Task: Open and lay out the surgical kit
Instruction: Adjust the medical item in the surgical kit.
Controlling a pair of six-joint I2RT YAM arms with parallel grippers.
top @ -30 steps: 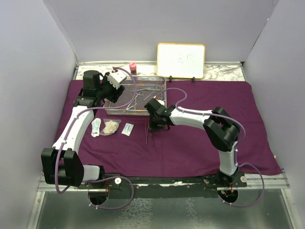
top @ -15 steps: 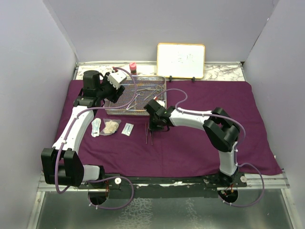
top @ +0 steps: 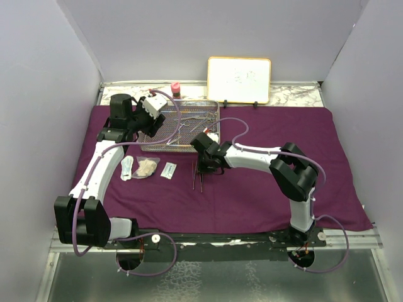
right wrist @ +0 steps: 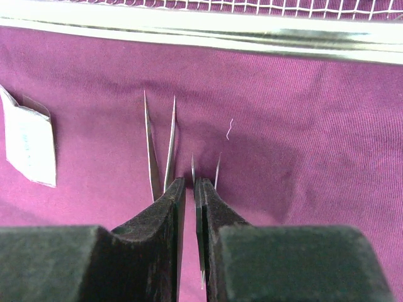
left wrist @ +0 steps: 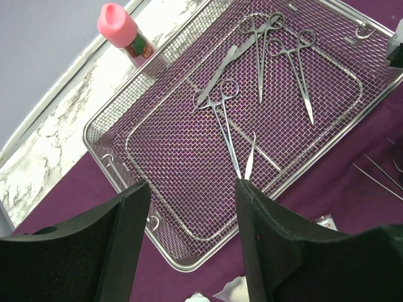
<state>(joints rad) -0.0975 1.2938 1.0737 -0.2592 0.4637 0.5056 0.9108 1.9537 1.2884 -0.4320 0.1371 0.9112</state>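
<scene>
The right gripper [right wrist: 190, 189] blocked part of two slim steel forceps [right wrist: 151, 157] lying on the dark purple cloth wrap [right wrist: 302, 126] — their tapered tips and handle ends showed. Its black jaws stood a sliver apart around one tine; whether they pinched it could not be told. A white packet [right wrist: 28, 141] was cut off at the frame edge. Beyond, the left gripper [left wrist: 192, 189] hung wide and empty over the silver wire-mesh tray [left wrist: 164, 163] — ring-handled clamps [left wrist: 218, 104] lay inside, with a pink-capped bottle [left wrist: 123, 28] behind.
</scene>
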